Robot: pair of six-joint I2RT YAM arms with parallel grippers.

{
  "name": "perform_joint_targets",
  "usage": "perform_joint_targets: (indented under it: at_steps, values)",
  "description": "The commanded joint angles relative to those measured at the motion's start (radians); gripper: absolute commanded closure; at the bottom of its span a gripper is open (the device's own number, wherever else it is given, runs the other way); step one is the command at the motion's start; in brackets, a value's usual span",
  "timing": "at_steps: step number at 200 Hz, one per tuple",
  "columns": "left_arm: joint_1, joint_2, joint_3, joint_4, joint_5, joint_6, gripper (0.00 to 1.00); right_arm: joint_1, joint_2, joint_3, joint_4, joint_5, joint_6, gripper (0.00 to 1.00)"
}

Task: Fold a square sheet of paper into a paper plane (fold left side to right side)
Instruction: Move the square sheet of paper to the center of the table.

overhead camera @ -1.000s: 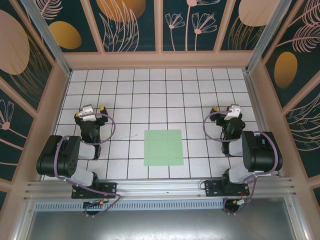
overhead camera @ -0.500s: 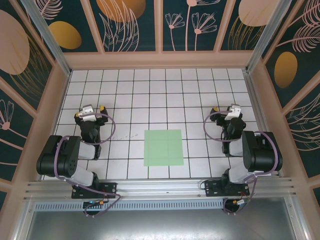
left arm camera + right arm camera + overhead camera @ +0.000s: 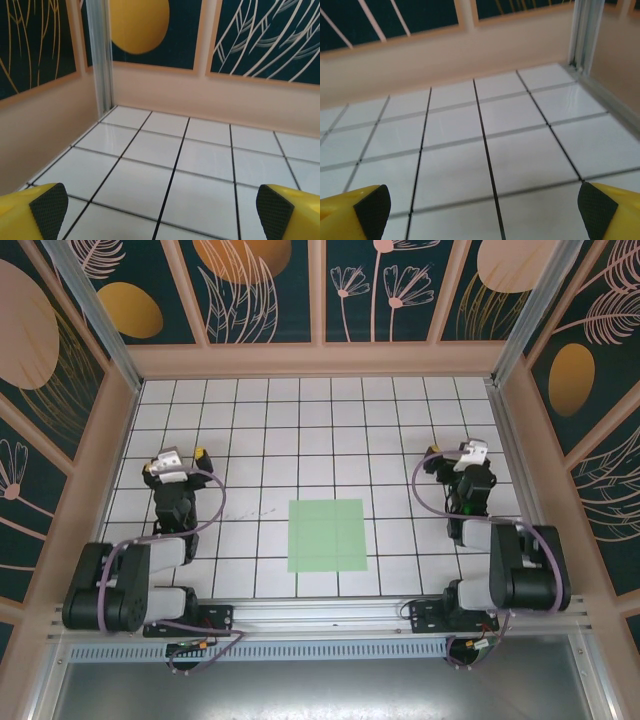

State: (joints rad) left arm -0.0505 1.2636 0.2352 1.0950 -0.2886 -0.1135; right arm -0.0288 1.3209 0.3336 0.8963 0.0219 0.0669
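Note:
The square sheet of paper (image 3: 327, 535), pale green and flat, lies on the white tiled table (image 3: 300, 430) near its front edge, midway between the two arms. My left gripper (image 3: 178, 459) is well to the paper's left, open, with nothing between its yellow fingers (image 3: 35, 212). On the paper's right, about as far off, my right gripper (image 3: 455, 453) is open and empty too, its black pads (image 3: 372, 210) spread wide over bare tiles.
Pale wooden walls (image 3: 320, 360) ring the table on three sides, with metal posts (image 3: 100, 55) in the far corners. An aluminium rail (image 3: 320, 615) carrying both arm bases runs along the near edge. White tiles stretch behind the paper.
Both arms have moved up a little, so each gripper is slightly higher above the table. The paper has not moved and both grippers stay open.

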Motion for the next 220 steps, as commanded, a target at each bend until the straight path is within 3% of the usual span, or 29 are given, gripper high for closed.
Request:
perform_joint_targets:
  at_steps: [1, 31, 63, 93, 156, 191, 220]
  values:
    - [0.0, -0.085, 0.108, -0.293, 0.059, -0.134, 0.02, 0.065, -0.081, 0.091, -0.273, 0.07, 0.068, 0.01]
    - [-0.075, -0.159, 0.19, -0.487, 0.132, -0.241, 0.01, 0.219, -0.134, 0.193, -0.501, 0.118, 0.097, 0.01]
    - [-0.167, -0.2, 0.29, -0.724, 0.2, -0.287, 0.01, 0.332, -0.143, 0.3, -0.725, 0.07, 0.153, 0.01]
    - [-0.23, -0.243, 0.302, -0.817, 0.276, -0.374, 0.01, 0.435, -0.127, 0.381, -0.898, 0.015, 0.181, 0.01]
    - [-0.395, -0.208, 0.258, -0.82, 0.344, -0.484, 0.01, 0.666, -0.007, 0.517, -1.173, 0.033, 0.183, 0.01]
    - [-0.427, -0.124, 0.254, -0.744, 0.427, -0.537, 0.01, 0.774, 0.088, 0.571, -1.244, 0.044, 0.194, 0.03]
    - [-0.431, -0.081, 0.24, -0.696, 0.417, -0.549, 0.02, 0.861, 0.167, 0.599, -1.273, 0.051, 0.216, 0.08]
